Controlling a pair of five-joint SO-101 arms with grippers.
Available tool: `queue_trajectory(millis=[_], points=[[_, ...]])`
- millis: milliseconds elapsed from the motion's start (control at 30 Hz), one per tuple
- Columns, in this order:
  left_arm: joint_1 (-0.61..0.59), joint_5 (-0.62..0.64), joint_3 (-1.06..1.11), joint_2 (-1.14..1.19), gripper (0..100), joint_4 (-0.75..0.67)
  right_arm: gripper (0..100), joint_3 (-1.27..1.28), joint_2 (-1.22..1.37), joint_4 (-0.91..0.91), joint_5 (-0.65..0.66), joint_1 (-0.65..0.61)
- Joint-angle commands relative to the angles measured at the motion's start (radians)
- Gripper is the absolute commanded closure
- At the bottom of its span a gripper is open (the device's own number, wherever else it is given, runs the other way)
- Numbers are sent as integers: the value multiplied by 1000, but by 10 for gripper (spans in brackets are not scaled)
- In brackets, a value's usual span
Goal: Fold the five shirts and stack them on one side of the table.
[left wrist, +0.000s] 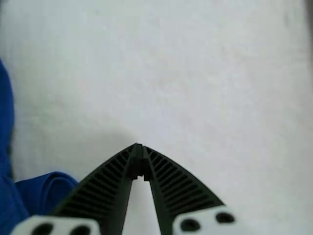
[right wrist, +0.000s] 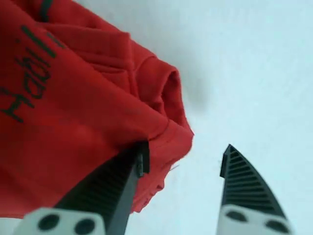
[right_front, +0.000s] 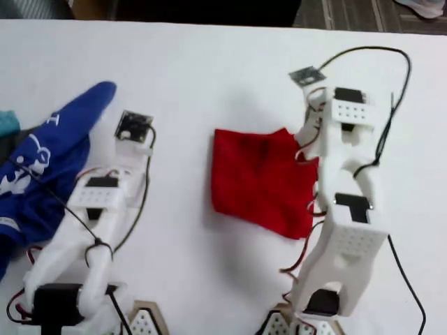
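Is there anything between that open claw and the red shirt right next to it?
Nothing visible stands between them. The right claw is open at a bunched corner of the red shirt: one finger is already over the cloth's edge, and the other is over the bare table.

White table [right_front: 209,70], dk floor [right_front: 349,12] behind
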Motion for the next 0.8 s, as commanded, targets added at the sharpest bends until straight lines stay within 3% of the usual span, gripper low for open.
queue_trajectory(millis=[0,167,367,767], points=[[-3,9,-2,-35,974,-17,759,-34,-2,2,21,-36],[-3,9,-2,-35,974,-17,778,-41,25,2,26,-30],[-2,9,-2,-35,974,-17,988,-51,61,-10,25,-19],[-2,9,-2,-35,974,-17,978,-299,-16,127,26,-16]])
